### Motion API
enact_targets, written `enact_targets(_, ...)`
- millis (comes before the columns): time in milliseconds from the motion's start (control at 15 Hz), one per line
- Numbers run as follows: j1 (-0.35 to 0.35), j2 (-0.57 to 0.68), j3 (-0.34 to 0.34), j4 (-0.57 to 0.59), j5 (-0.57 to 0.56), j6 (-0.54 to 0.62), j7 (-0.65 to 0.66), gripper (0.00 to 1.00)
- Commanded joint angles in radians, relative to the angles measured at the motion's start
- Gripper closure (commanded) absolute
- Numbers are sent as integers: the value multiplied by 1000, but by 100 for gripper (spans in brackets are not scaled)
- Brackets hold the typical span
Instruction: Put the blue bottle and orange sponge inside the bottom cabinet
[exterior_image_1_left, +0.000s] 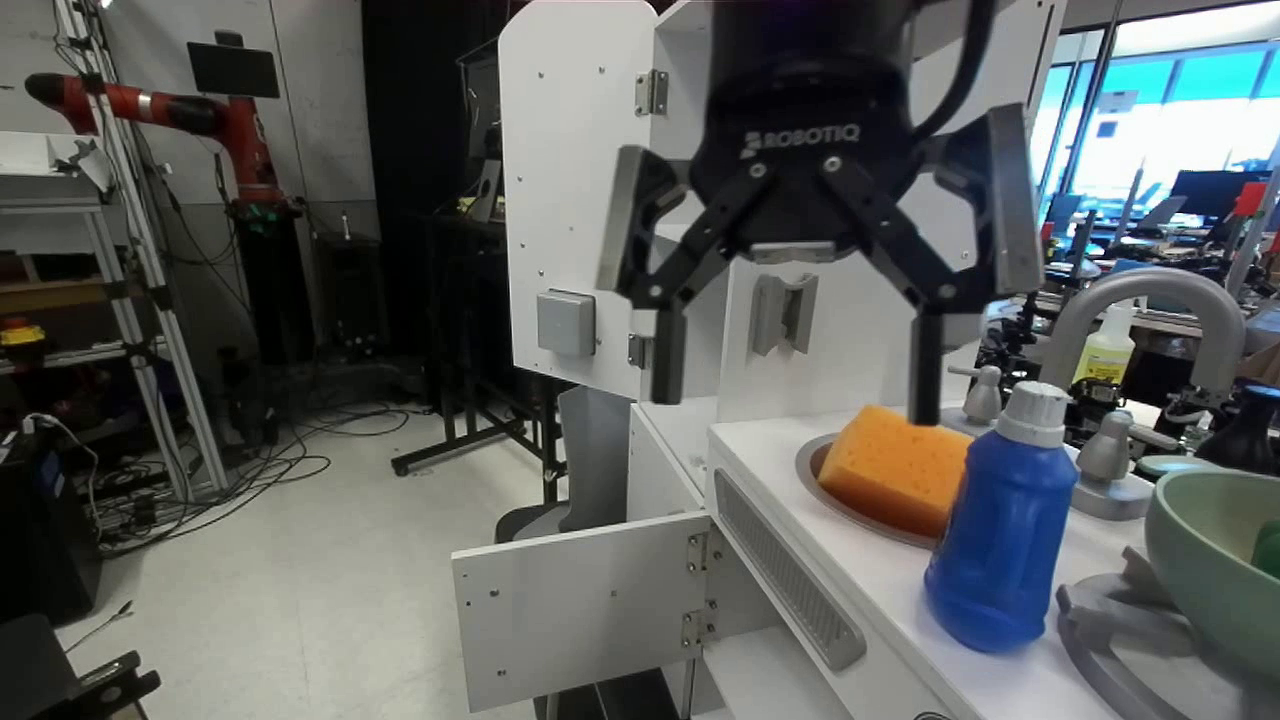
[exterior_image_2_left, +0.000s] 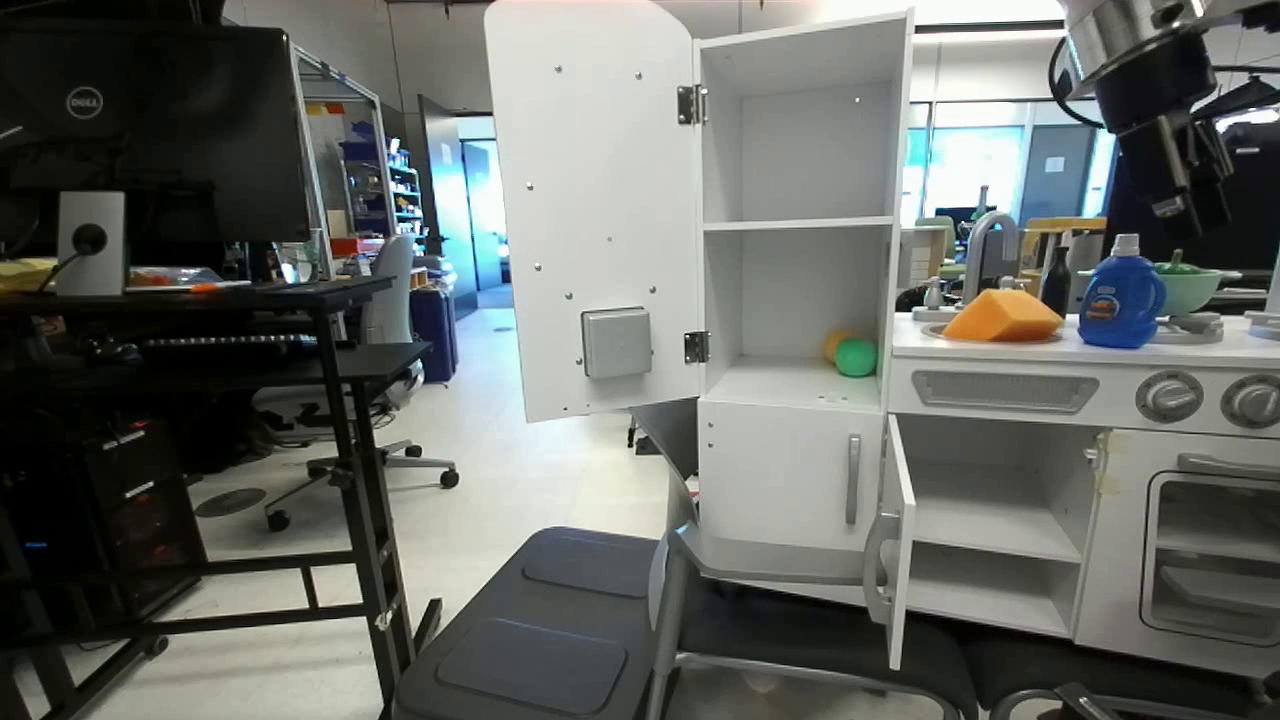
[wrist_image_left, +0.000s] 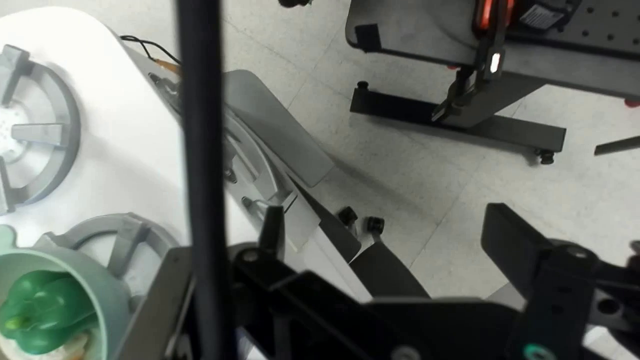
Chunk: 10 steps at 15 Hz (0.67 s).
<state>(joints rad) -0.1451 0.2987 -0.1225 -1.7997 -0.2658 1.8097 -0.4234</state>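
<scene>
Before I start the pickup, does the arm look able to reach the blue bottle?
Probably yes: the gripper is open, and the blue bottle stands upright on the countertop with nothing on top.

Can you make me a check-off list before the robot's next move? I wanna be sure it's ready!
Black, two-fingered claw open with nothing inside: ok.
Round-shouldered blue plastic bottle standing upright on the flat white countertop: ok.
Round white plastic cap screwed tight: cannot tell; it's on the bottle.
Flat white door of the low, boxy white cabinet open: ok.
Thick, blocky orange sponge uncovered on top: ok; it rests tilted at the round grey sink.
Claw at the bottle or sponge: not ok; in an exterior view it hangs higher, apart from both.
</scene>
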Motion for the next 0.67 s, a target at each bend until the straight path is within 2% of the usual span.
enact_targets(0,1,-174,-1,-250,-39,133,92,0)
enact_targets(67,-11,-202,-11,-308,-22,210,138,0)
enact_targets(200,-11,-212,-17,-338,4,278,222,0)
enact_targets(333,-35,-198,-41,-383,24,400,267,0)
enact_targets(400,-29,-204,-41,-378,30,420,309,0)
enact_targets(533,-44,-153,-58,-389,39,555,363,0)
enact_targets(600,-38,-169,-59,-391,38,584,405,0)
